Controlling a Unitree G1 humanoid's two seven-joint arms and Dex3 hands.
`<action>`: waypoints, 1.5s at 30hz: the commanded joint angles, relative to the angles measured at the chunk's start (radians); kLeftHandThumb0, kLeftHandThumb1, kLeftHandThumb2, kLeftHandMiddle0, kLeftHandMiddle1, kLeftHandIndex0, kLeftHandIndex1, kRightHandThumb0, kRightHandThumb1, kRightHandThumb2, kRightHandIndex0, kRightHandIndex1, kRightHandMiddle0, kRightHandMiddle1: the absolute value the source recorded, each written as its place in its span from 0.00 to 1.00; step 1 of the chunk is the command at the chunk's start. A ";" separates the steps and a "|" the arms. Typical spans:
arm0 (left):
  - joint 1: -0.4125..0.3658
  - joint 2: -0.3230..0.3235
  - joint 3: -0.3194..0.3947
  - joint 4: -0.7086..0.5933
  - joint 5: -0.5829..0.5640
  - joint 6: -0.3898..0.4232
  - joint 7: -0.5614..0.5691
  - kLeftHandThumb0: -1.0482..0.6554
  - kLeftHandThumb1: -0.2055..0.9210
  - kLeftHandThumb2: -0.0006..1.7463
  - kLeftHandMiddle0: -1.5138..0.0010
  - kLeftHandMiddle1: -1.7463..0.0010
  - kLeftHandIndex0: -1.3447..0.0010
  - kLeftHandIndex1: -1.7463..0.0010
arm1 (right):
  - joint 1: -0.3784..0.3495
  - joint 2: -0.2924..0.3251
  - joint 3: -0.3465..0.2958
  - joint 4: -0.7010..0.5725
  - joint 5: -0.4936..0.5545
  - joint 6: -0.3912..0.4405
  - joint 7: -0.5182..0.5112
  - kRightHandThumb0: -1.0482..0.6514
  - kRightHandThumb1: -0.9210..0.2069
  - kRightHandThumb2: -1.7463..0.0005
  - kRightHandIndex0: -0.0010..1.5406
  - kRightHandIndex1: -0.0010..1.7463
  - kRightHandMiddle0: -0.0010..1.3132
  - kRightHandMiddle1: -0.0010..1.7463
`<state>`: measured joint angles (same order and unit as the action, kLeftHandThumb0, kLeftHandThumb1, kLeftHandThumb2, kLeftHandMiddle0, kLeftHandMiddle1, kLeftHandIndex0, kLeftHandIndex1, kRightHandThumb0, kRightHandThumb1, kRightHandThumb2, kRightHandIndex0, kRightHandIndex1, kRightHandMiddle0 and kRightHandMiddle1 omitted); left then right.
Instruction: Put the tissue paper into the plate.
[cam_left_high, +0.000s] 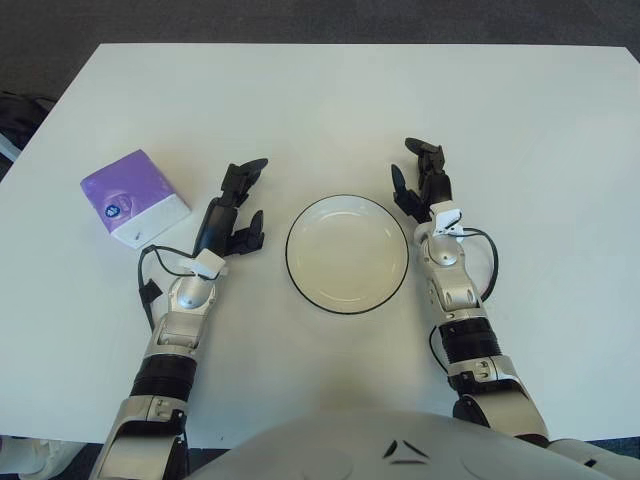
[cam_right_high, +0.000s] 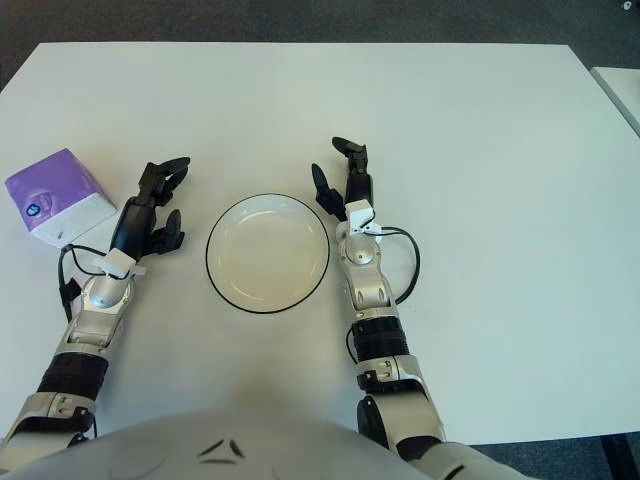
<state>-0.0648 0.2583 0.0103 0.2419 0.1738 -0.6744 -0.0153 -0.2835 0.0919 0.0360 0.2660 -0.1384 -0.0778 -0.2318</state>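
- Hovering either side of the plate (cam_left_high: 347, 254): my left hand (cam_left_high: 232, 215) shows on its left, my right hand (cam_left_high: 424, 183) by its upper right rim.
- Left hand fingers (cam_left_high: 245, 173) spread and relaxed, holding nothing; they sit between the tissue paper (cam_left_high: 133, 197) and the plate, apart from both.
- Right hand fingers (cam_right_high: 348, 150) also loose and open, nothing in them, just beside the plate rim; contact with the rim can't be told.
- Tissue paper is on the white counter (cam_left_high: 330, 110), left of my left hand, well apart from the plate.
- Tissue paper: soft boxy pack, purple glossy wrap on top, white lower side, small round mark on the purple face.
- Plate: round, shallow, cream-white, smooth, thin dark rim, nothing in it.
- Counter: flat, matte white, rectangular.
- Right eye view shows the counter's right edge and dark floor beyond it; left eye view cuts that off.
- Left eye view shows dark items off the counter's left edge; right eye view doesn't.
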 joint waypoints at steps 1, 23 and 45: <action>0.031 0.012 -0.015 -0.008 0.022 -0.037 -0.012 0.20 1.00 0.53 0.72 0.99 1.00 0.48 | 0.054 0.006 -0.001 0.070 0.005 0.062 0.005 0.18 0.00 0.72 0.25 0.09 0.00 0.51; -0.075 0.105 0.101 -0.120 0.094 -0.114 0.003 0.28 1.00 0.43 0.73 1.00 1.00 0.51 | 0.024 0.011 -0.014 0.140 0.016 0.039 0.002 0.19 0.00 0.74 0.25 0.09 0.00 0.49; -0.033 0.219 0.294 -0.533 0.683 0.350 0.106 0.20 1.00 0.47 0.74 0.99 1.00 0.48 | -0.007 0.009 -0.031 0.234 0.024 -0.010 0.005 0.18 0.00 0.73 0.25 0.08 0.00 0.51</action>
<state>-0.1028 0.4626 0.3104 -0.2434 0.7910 -0.3893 0.0930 -0.3682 0.0977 0.0115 0.4052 -0.1300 -0.1540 -0.2332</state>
